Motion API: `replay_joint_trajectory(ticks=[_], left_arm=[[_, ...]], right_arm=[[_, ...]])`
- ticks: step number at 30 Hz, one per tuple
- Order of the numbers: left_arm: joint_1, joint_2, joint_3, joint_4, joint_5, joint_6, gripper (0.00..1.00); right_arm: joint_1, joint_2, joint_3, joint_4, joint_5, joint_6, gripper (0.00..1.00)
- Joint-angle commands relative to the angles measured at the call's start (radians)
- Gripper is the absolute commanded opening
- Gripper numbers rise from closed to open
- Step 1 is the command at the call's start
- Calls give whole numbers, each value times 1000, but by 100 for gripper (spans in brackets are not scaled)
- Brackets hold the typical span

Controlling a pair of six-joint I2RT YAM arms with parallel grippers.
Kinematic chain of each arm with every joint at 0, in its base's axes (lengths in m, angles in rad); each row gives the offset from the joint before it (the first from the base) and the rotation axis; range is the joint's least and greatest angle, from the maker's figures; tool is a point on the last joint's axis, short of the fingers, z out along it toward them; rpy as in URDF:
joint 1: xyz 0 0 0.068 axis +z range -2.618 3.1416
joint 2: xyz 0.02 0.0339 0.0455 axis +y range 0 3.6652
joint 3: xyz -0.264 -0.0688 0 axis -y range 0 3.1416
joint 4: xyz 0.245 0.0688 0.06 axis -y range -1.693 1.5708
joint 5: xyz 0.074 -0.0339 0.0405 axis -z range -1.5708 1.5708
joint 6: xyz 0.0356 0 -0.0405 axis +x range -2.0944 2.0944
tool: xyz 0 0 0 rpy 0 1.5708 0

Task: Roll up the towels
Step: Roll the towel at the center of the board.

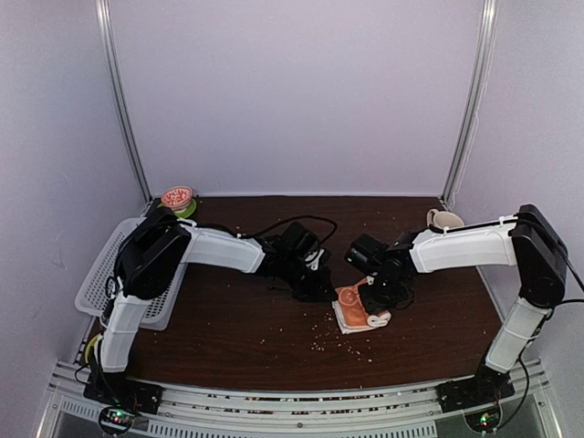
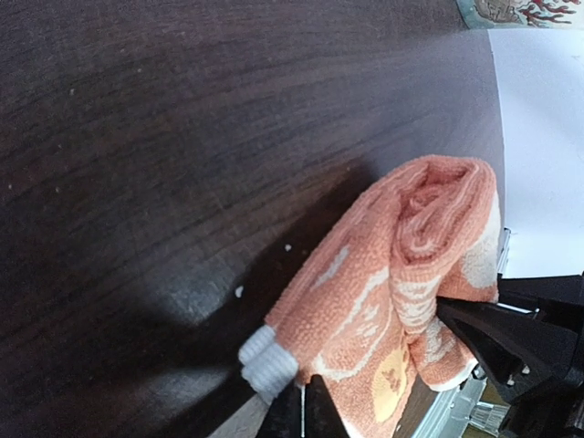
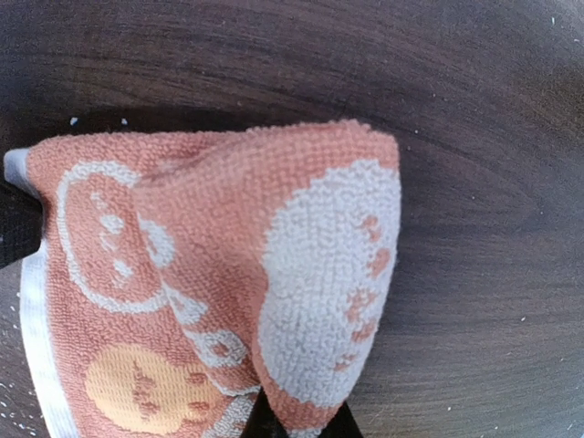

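The peach and light blue towel lies partly rolled on the dark table, near the middle front. My left gripper is at its left end and is shut on the towel's edge, beside the pale blue hem. My right gripper is at its right end and is shut on a fold of the towel, lifting it. The rolled end shows in the left wrist view. A cream mug with orange prints sits at the back right and also shows in the left wrist view.
A white mesh basket stands at the table's left edge. A green and red round object sits at the back left. Small crumbs are scattered over the front of the table. The right arm's black gripper body is close to the left fingers.
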Motion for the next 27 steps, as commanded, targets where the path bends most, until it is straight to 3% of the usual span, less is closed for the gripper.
replay_joint_trajectory(ticks=[1, 14, 21, 27], left_arm=[[-8, 39, -11, 1, -27, -8, 4], [-13, 28, -82, 137, 30, -68, 3], [-6, -68, -214, 254, 30, -117, 3], [2, -167, -302, 402, 32, -153, 12]], right_arm=[[26, 29, 28, -65, 80, 15, 0], [177, 236, 257, -325, 423, 81, 0], [204, 296, 283, -342, 441, 113, 0], [206, 268, 238, -269, 406, 112, 0]])
